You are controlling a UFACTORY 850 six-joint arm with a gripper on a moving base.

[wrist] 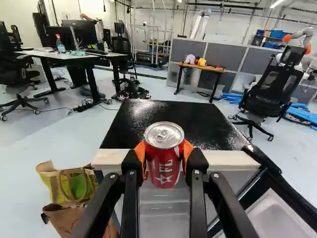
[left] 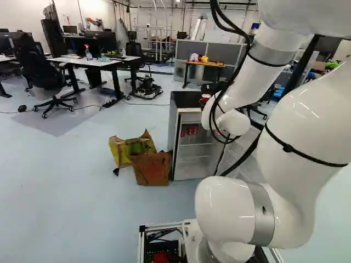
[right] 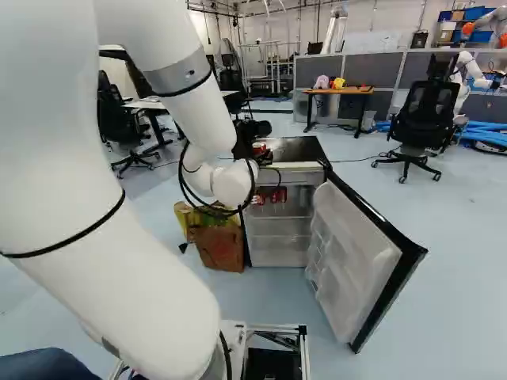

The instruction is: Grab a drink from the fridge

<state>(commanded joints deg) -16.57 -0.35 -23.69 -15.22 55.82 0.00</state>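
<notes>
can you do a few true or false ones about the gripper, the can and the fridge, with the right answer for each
1. The fingers are closed on a red can. True.
2. The fridge has its door shut. False: the door stands open.
3. More red cans are inside the fridge. True.
4. The brown bag sits on top of the fridge. False: it is on the floor, beside the fridge.
5. The can in the grip is lying on its side. False: it is upright, its tab end facing up.
6. The yellow and green bag is next to the brown bag. True.
</notes>
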